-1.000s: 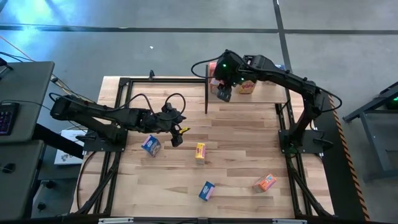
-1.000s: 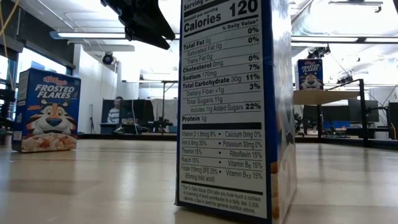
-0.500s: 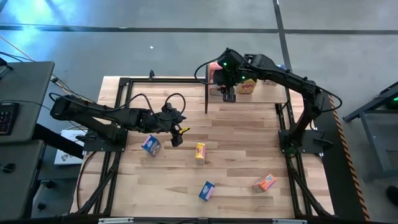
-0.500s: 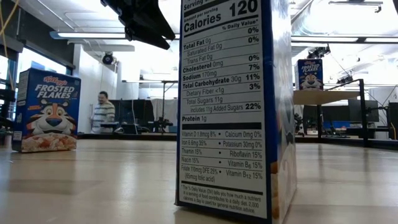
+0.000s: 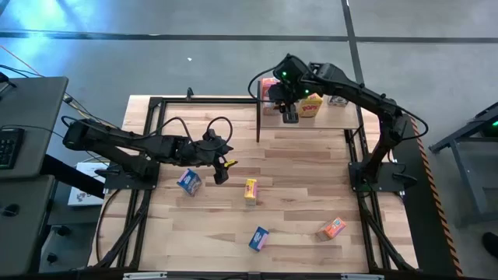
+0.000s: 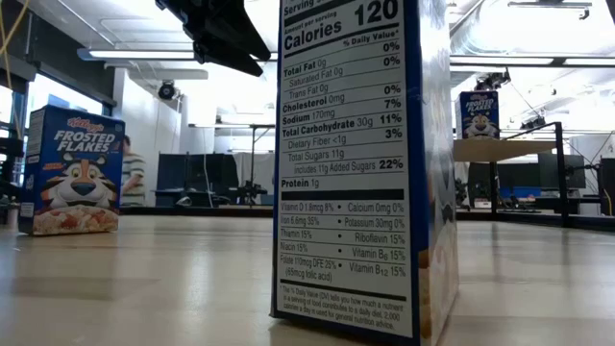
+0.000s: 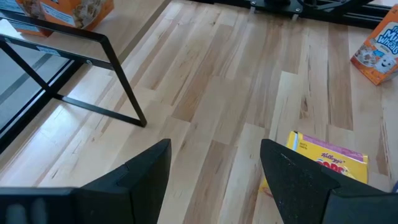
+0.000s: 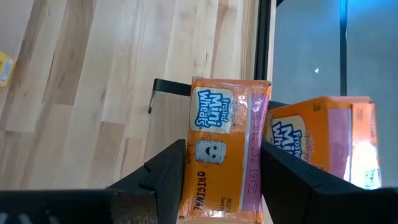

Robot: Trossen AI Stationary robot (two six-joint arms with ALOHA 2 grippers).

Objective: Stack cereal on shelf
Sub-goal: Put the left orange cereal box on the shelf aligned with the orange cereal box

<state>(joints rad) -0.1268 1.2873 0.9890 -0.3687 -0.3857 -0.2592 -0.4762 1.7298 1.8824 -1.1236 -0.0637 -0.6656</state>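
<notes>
While gripping orange cereal box (image 8: pixel 221 152): right end effector (image 8: pixel 217 180).

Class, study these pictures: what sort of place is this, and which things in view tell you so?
Probably a robotics lab or workshop. Two dark robot arms are bolted to a light plank tabletop inside a black metal frame. The floor around it is bare grey concrete. Beyond the table, the low view shows a large room with desks and a person.

Blue cereal box (image 6: pixel 360 163): top cut off in low view; hides table behind.
Person (image 6: pixel 131 173): half hidden behind Frosted Flakes box (image 6: pixel 69 170).
Orange Mini-Wheats box (image 8: pixel 222 146): lower end cut off, sides hidden by right gripper fingers (image 8: pixel 163 180).
Yellow box (image 7: pixel 326 165): partly behind left finger (image 7: pixel 305 180).
</notes>
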